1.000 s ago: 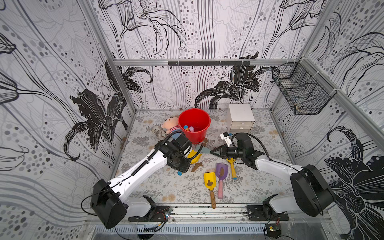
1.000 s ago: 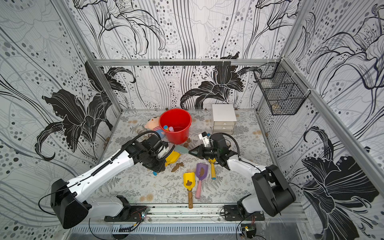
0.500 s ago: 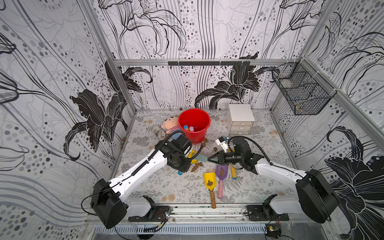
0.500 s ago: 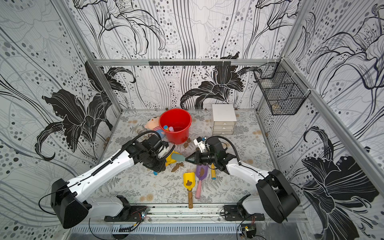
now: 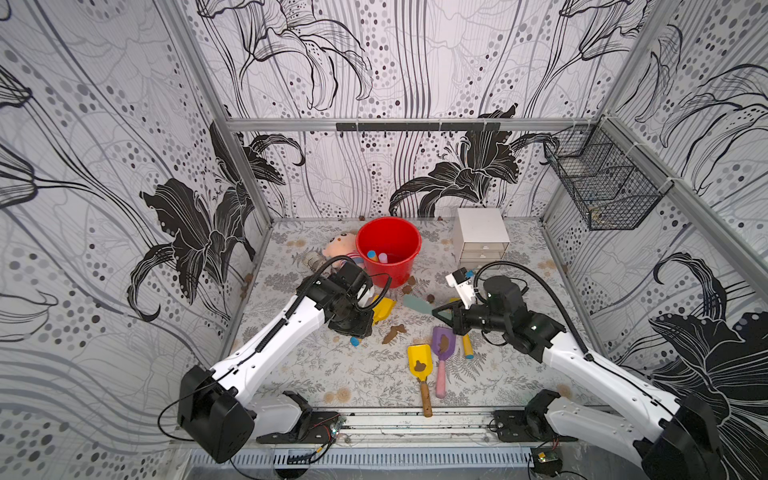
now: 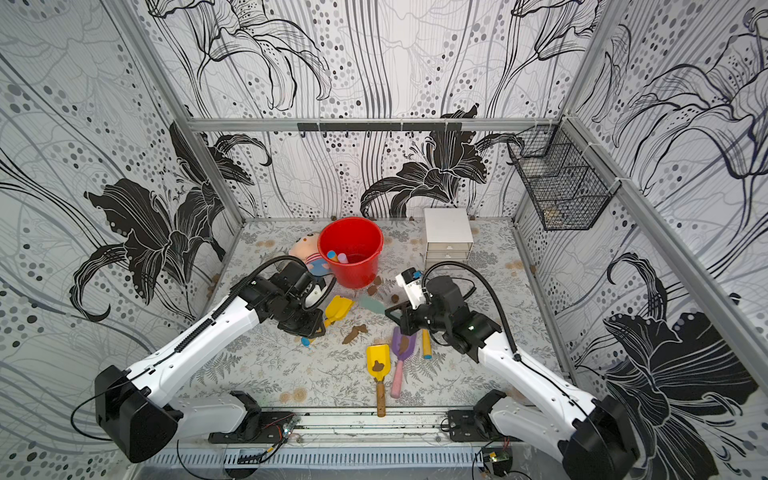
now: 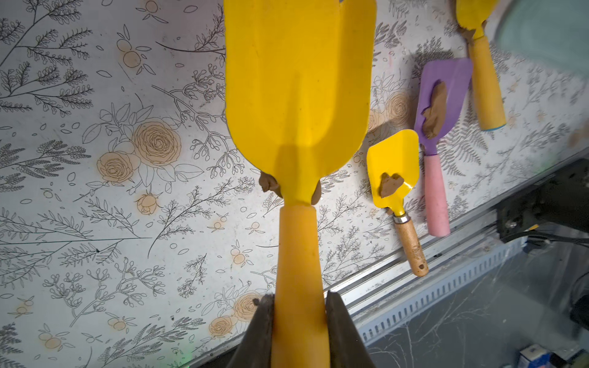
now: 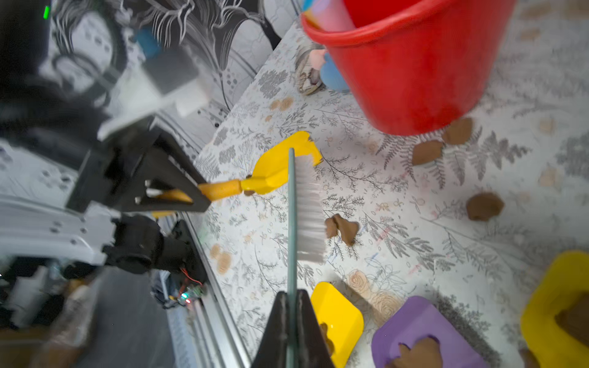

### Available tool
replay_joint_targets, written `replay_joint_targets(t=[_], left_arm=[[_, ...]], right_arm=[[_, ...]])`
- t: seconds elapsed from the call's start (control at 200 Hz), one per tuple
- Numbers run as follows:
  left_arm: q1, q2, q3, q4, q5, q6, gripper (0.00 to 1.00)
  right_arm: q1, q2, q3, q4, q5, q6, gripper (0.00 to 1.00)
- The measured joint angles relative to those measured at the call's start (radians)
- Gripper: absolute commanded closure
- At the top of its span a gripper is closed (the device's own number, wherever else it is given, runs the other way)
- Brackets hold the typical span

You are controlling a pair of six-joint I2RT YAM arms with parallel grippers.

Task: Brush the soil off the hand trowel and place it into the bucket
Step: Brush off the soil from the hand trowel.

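My left gripper (image 7: 299, 299) is shut on the handle of a yellow hand trowel (image 7: 299, 79), held above the table in front of the red bucket (image 5: 390, 272). In the left wrist view the blade face shows no soil. A brown soil clump (image 7: 269, 183) lies on the table under the trowel's neck, seen in a top view as a soil clump (image 5: 394, 332). My right gripper (image 8: 290, 294) is shut on a green brush (image 8: 307, 207) with white bristles. The brush (image 5: 415, 304) lies just right of the trowel blade (image 5: 383, 308), a small gap between them.
A small yellow trowel (image 5: 419, 363), a purple trowel (image 5: 442, 340) and a third trowel's yellow handle (image 5: 467, 347) lie at the front, two carrying soil. More clumps (image 5: 431, 298) lie near the bucket. A white drawer box (image 5: 482, 237) and a plush doll (image 5: 340, 249) stand at the back.
My right gripper swung the brush to the left and toward the front, then back a little to the right. The left arm has kept the trowel about where it was.
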Motion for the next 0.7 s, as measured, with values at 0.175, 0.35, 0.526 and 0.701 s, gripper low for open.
replay_joint_targets(t=[0.175,0.35,0.526,0.701], left_arm=[[0.084,-0.038,0.023,-0.007,0.093,-0.005,1.0],[0.093,-0.051,0.028,-0.039,0.164,-0.02,1.0],[0.09,-0.051,0.029,-0.085,0.199,-0.019,1.0],[0.063,-0.036,0.029,-0.108,0.223,-0.016,1.0]], right_arm=[[0.196,-0.001,-0.01,-0.006,0.222,-0.261,1.0],[0.369,0.067,-0.032,0.035,0.438,-0.534,1.0],[0.477,0.158,-0.056,0.137,0.602,-0.786,1.0],[0.504,0.245,-0.064,0.254,0.708,-0.962,1.0]])
